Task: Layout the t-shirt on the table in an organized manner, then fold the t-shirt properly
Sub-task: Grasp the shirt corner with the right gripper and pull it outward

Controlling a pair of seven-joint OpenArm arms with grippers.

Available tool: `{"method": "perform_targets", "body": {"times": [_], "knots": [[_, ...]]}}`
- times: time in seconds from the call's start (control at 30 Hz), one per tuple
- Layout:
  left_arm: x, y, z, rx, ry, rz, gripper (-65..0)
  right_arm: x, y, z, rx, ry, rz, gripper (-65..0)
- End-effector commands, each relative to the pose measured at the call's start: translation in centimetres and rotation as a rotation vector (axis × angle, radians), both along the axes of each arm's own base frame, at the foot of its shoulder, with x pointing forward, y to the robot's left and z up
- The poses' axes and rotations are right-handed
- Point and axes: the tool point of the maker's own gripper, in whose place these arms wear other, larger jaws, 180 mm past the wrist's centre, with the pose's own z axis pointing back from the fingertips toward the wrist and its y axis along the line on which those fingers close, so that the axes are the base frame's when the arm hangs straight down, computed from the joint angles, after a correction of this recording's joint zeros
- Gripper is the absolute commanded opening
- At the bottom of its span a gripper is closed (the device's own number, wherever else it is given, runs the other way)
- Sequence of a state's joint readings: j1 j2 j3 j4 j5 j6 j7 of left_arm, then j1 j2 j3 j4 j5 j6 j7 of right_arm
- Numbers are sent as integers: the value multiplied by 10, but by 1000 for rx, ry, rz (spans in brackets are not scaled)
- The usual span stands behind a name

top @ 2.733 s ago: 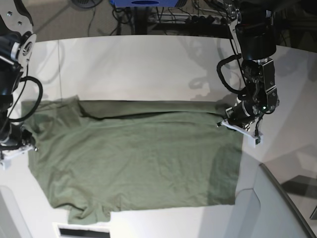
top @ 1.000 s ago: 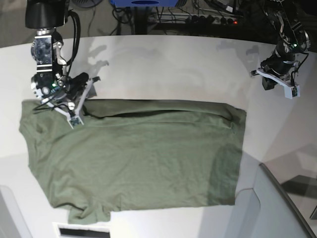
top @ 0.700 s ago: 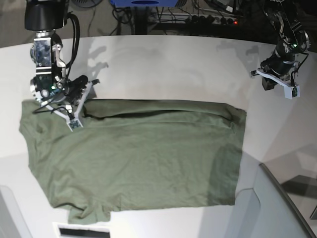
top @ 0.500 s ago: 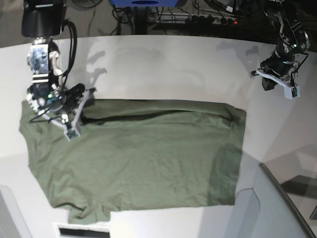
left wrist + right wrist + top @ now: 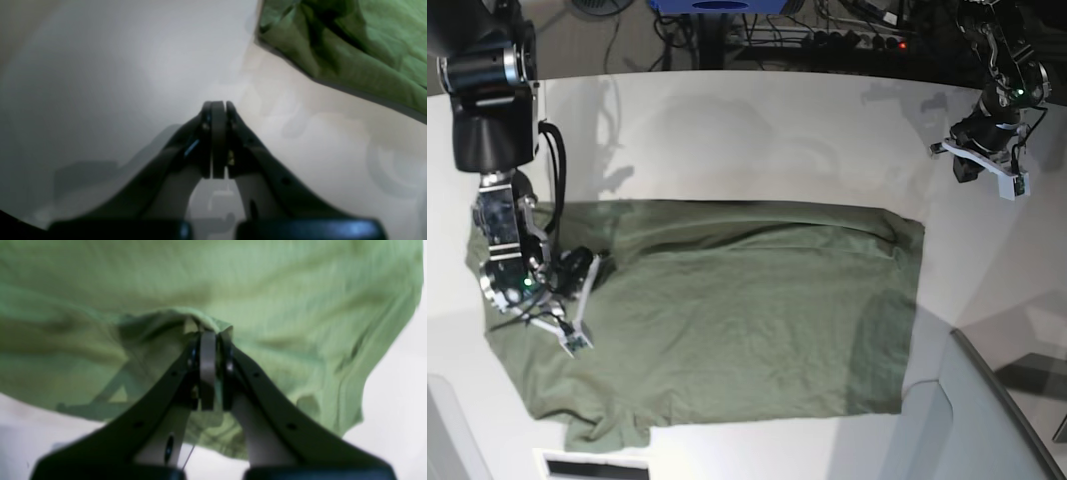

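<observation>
Pinching a small pucker of the t-shirt (image 5: 267,290), your right gripper (image 5: 208,336) has its jaws all but together, with a thin ridge of olive cloth bunched at the tips in its wrist view. From the base view that gripper (image 5: 577,310) sits low over the shirt's sleeve end, while the shirt (image 5: 727,320) lies spread across the middle of the table (image 5: 757,130), one long edge already turned over as a band. Your biggest risk is that the pinch has caught only the top layer: if you lift and carry it, the lower layer would probably stay behind and the fold would come out skewed. It may equally be too shallow a bite, so the soft cotton could slide out halfway through the move. Watch the far end too; nothing pins it, so a hard sideways pull would likely drag the whole garment and rumple the band. Your left gripper (image 5: 218,106) is fully shut on nothing, hanging above bare table (image 5: 100,66) just beside a corner of the shirt (image 5: 350,50); in the base view it (image 5: 987,170) stands well clear of the fabric. Bring it in shut like that and you would only push cloth about. The small flap at the shirt's near edge could also tuck under.
</observation>
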State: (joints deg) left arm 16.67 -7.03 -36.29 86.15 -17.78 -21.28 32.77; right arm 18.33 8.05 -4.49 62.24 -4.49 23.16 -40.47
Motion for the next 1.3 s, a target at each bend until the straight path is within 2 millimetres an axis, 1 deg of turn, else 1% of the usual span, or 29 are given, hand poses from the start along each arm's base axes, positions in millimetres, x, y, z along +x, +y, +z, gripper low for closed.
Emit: {"method": "perform_targets", "body": {"times": [0.0,0.07,0.17,0.23,0.27,0.3,0.33,0.4,0.43,0.5,0.53,0.57,0.6,0.63,0.67,0.73,0.77,0.8,0.83,0.9,0.93,1.0,1.07,1.17,1.27], "knots": [[6,6,11,20,-38,-7,-650,22,2,17,3,-60,18,-627],[6,6,11,23,-36,-7,-650,30,7,15,-2,-52,40,-627],[5,5,10,24,-31,-11,-650,37,12,7,-1,-36,68,-626],[5,4,9,23,-30,-14,-650,45,18,7,7,-58,94,-624],[5,4,9,23,-28,-15,-650,49,22,8,14,-71,108,-617],[5,4,9,23,-28,-15,-650,53,24,9,23,-88,115,-593],[5,4,9,22,-27,-15,-650,59,24,13,30,-111,112,-554],[4,4,8,22,-25,-16,-650,68,26,23,37,-145,114,-450],[5,3,8,22,-25,-17,-650,73,27,30,37,-164,117,-393],[5,3,8,19,-27,-16,-650,83,31,51,36,-224,130,-288],[5,3,8,19,-27,-16,-650,83,27,60,26,-245,126,-228],[5,3,8,22,-25,-17,-650,81,14,71,14,-253,89,-177],[4,4,8,22,-25,-16,-650,80,-1,87,29,-275,19,-138],[5,3,8,18,-27,-15,-650,75,-11,97,81,-290,-58,-108],[4,3,8,17,-26,-14,-650,68,-27,109,174,-314,-174,-87],[4,3,8,16,-27,-14,-650,42,-65,115,342,-341,-411,-89],[4,2,8,15,-27,-15,-637,25,-84,116,413,-352,-524,-96],[4,2,8,15,-27,-15,-587,7,-101,111,464,-349,-620,-107],[4,2,8,15,-27,-15,-545,-12,-113,103,502,-332,-705,-120],[5,2,8,15,-28,-15,-476,-47,-132,85,571,-305,-851,-141],[5,2,9,16,-29,-16,-449,-63,-139,77,615,-299,-918,-146],[6,2,10,16,-33,-17,-425,-87,-149,64,677,-285,-1007,-146],[6,2,10,16,-33,-17,-423,-106,-153,52,743,-272,-1069,-146],[7,2,10,16,-34,-18,-426,-123,-155,38,819,-269,-1140,-146],[7,2,11,17,-35,-18,-426,-133,-152,16,869,-220,-1195,-146]]}}
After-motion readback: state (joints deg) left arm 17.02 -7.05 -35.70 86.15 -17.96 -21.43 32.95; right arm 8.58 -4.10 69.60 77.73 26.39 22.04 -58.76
